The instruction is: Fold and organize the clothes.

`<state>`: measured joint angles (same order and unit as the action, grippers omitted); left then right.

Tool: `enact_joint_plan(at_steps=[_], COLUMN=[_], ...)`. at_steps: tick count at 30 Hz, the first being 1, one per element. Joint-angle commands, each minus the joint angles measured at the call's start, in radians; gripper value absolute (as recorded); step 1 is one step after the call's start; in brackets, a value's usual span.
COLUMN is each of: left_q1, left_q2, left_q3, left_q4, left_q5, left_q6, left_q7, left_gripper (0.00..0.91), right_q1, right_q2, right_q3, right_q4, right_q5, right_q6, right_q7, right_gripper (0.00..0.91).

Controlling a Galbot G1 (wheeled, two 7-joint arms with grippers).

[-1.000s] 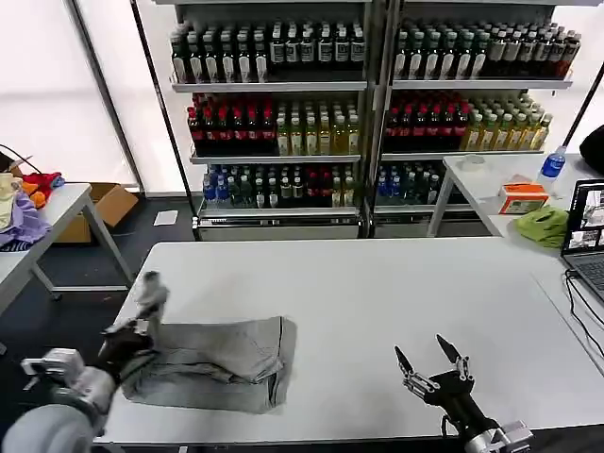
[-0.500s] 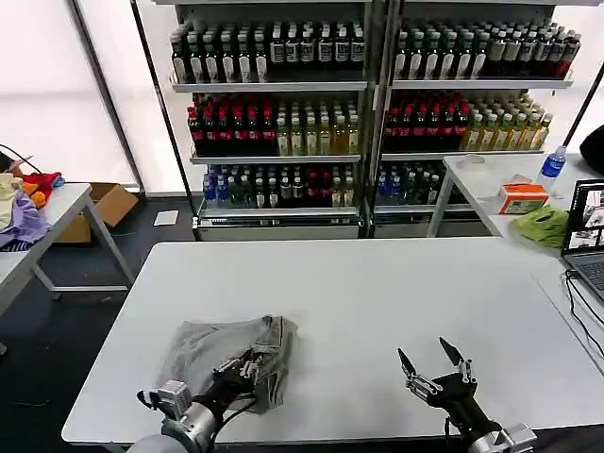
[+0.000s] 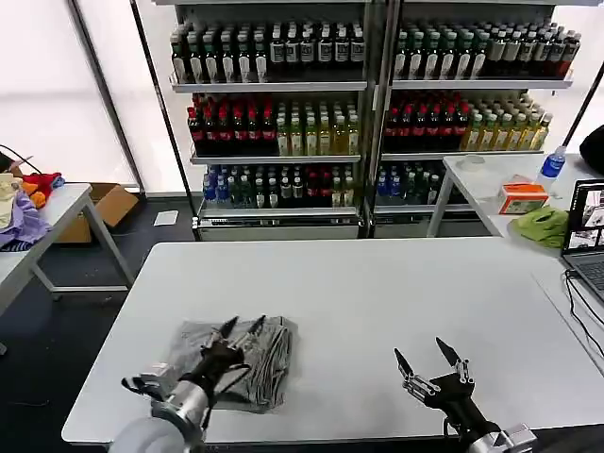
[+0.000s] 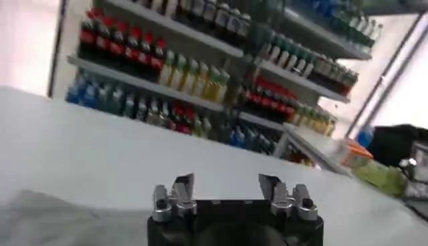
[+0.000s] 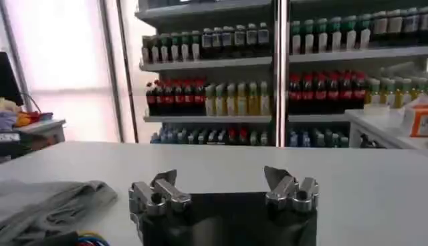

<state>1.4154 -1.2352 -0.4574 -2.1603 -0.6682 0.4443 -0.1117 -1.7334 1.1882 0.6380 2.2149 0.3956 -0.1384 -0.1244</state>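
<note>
The left gripper [image 3: 243, 327] hovers over the folded grey shirt [image 3: 269, 363], fingers apart, holding nothing. The right gripper [image 3: 424, 356] waits above the white table [image 3: 396, 293], fingers spread.

left hand [image 3: 242, 327] | released, spread, lifted | shirt [image 3: 269, 354] folded over

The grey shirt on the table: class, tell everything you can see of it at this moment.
The grey shirt is soft, light grey cloth, folded into a flat, creased, roughly rectangular stack. It lies on the white table, near the front edge on the robot's left side. The left gripper hangs over it with fingers open; contact cannot be told. The right gripper stands apart, open. In the right wrist view one rumpled edge rests flat on the tabletop.
</note>
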Motion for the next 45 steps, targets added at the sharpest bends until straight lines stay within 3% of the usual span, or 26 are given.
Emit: enact_joint_plan(at_steps=[1,6,16,17,18,19,20,21,31,38,41,45], left_q1=[0.131,0.145,0.105,0.102,0.099,0.094,0.09,0.086,0.068,0.063,0.066,0.058], left_q2=[0.004,-0.014,-0.059,-0.065,-0.071,-0.079,-0.085,-0.094,-0.155,-0.221,-0.192,-0.101], left_q3=[-0.283,-0.27,-0.253,-0.25,-0.243,-0.241,-0.238,-0.233,-0.215,-0.311,-0.414,-0.579], left_q4=[0.079,0.14,0.207,0.209,0.21,0.212,0.216,0.216,0.187,0.112,0.08,0.071], left_q5=[0.312,0.383,0.321,0.305,0.29,0.279,0.271,0.254,0.118,0.017,-0.046,-0.133], left_q6=[0.059,0.097,0.104,0.106,0.108,0.11,0.109,0.109,0.095,0.007,0.003,0.024], left_q7=[0.079,0.099,0.106,0.108,0.105,0.105,0.106,0.106,0.11,0.132,0.13,0.107], left_gripper=[0.907,0.907,0.907,0.877,0.504,0.333,0.091,0.01,0.01,0.01,0.01,0.02], right_q1=[0.0,0.003,0.006,0.006,0.006,0.006,0.005,0.004,-0.008,0.015,0.014,0.008], right_q2=[-0.006,-0.016,-0.014,-0.013,-0.012,-0.01,-0.009,-0.008,-0.008,-0.005,-0.01,-0.017], right_q3=[-0.002,-0.003,0.002,0.001,0.001,0.0,-0.001,-0.002,0.006,-0.011,-0.012,-0.007], right_q4=[-0.014,-0.017,-0.013,-0.013,-0.014,-0.013,-0.011,-0.011,-0.005,-0.015,-0.015,-0.008], right_q5=[0.006,0.009,0.016,0.016,0.016,0.015,0.016,0.015,0.015,0.015,0.015,0.02], right_q6=[0.001,0.0,-0.002,-0.002,-0.002,-0.002,-0.002,-0.002,0.001,0.002,0.001,0.0], right_q7=[0.001,0.001,0.0,0.0,0.0,0.0,0.0,0.0,0.001,0.002,0.001,0.003], right_gripper=[0.907,0.907,0.907,0.907,0.907,0.907,0.907,0.907,0.907,0.907,0.907,0.907])
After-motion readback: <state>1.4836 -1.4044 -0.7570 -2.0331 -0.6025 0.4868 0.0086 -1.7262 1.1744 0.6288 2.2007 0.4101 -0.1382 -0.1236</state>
